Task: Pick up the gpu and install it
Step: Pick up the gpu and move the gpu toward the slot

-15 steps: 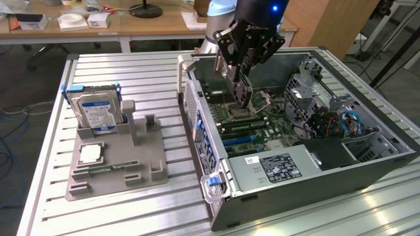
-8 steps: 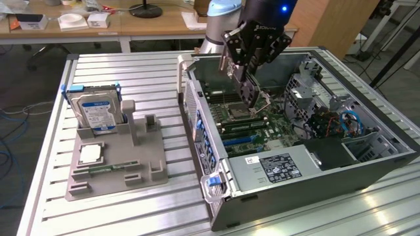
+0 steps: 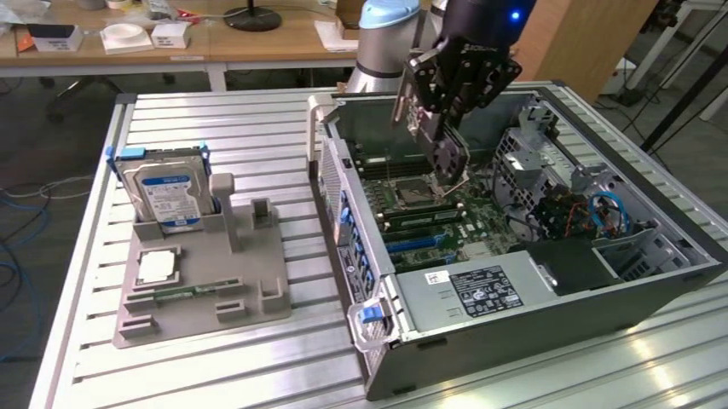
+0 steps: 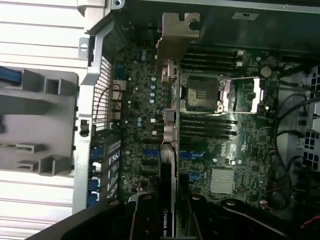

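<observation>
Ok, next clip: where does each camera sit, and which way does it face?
Exterior view: off the arm and raised, angled down over the table at the open computer case; shows the arm and the gripper holding the gpu.
Wrist view: on the wrist, looking down along the gpu into the case at the motherboard; the gripper shows.
Shared: the gpu, the CPU socket, the grey fixture.

A wooden desk (image 3: 268,47) stands at the upper left of the frame. Blue cables (image 3: 23,194) lie on the grey floor (image 3: 57,128) at the left edge.
</observation>
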`<control>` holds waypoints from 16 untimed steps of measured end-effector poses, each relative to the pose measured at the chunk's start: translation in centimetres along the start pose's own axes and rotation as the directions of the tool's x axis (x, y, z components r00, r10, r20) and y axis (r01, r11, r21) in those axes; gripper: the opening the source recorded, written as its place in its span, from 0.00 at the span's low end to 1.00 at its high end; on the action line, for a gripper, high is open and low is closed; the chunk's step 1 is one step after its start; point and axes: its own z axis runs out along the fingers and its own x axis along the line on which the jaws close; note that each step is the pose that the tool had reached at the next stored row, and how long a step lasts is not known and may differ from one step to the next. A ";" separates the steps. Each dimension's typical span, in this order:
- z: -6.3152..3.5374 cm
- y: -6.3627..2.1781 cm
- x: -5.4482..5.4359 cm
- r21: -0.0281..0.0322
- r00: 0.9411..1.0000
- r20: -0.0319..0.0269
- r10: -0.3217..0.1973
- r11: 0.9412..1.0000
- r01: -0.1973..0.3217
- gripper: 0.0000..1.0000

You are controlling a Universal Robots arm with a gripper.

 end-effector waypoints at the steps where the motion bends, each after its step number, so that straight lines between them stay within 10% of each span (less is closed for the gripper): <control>1: -0.01 -0.02 -0.4 0.000 1.000 0.000 -0.003 1.000 0.003 0.26; 16: -0.20 -0.30 -5.4 0.001 0.999 -0.002 -0.038 0.999 0.038 0.26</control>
